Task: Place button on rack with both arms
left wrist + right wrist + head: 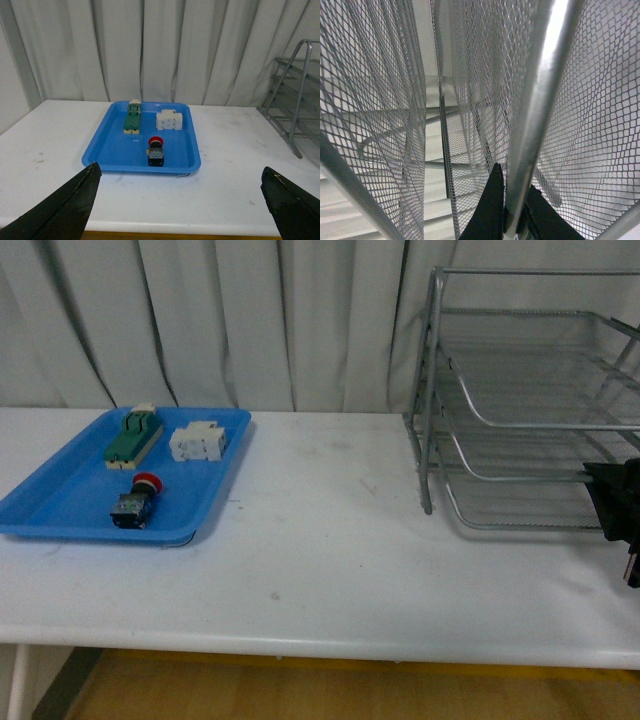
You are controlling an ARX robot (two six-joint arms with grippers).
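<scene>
Because the task calls for both arms, each seems set to its own job. Nearest, short of the front rim of the flat blue plastic tray (pixel 110 150), the left gripper (pixel 180 171) hangs with its 2 black fingers (pixel 65 210) spread wide and nothing between them. It faces the tray, probably ready to come down on the small push-button switch with a round red cap and black boxy body (pixel 135 502). That button appears to lie on its side in the tray's near part, cap toward the far rim, clear of its neighbours. In the tray's far part sit a green rectangular block (pixel 133 438) and a white block (pixel 197 443), side by side but apart. Well to the right of the tray, the right gripper (pixel 512 212) is pinched on a metal rail of the large silver wire-mesh 3-tier rack (pixel 520 390), likely to steady it or draw out a shelf.

The left arm is absent from the front view. The frame edge cuts off the right gripper and the rack's right side there. I cannot tell which tier the gripped rail belongs to.
</scene>
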